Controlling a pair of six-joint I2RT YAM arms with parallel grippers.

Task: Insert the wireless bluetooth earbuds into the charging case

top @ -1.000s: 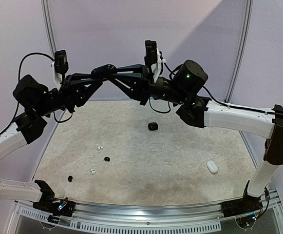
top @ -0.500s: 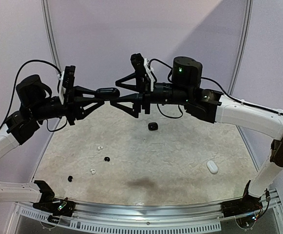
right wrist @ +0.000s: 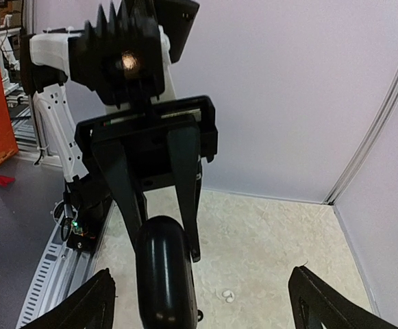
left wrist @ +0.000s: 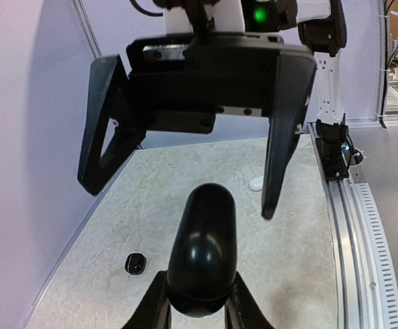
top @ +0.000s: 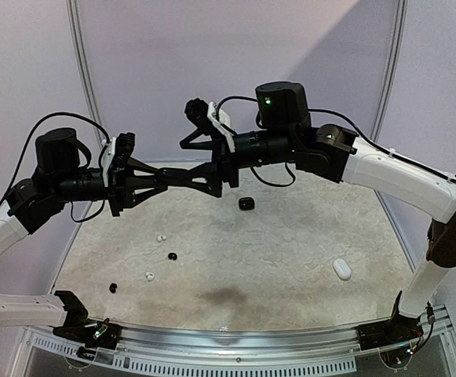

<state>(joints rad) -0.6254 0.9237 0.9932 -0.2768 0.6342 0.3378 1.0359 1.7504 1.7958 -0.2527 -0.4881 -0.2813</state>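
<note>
While the left gripper [left wrist: 199,305] is clamped on the near end of a glossy black pebble-shaped charging case [left wrist: 203,240], holding it in the air above the beige speckled counter [top: 290,251], the right gripper [left wrist: 181,195] faces it with its jaws spread wide on either side of the case's free end, touching nothing. The wireless bluetooth earbuds [top: 160,237], tiny bean-like plastic pieces in white and glossy black, lie loose on the counter's left half, well below both arms. Four show, two of each colour, scattered apart, and a black earbud [top: 113,287] lies nearest the left edge. A white pebble-shaped case [top: 342,269] sits far to the right, and a small black rounded item [top: 246,204] lies mid-counter; what it is I cannot tell. No open lid shows on the held case, so it probably needs opening first. The earbuds are likely very light, hard and slick, apt to skid or flick out from closing fingertips, so each is best pinched gently across its widest part, low against the counter. The held case is smooth and rounded too, and could squirt out of an end grip.
</note>
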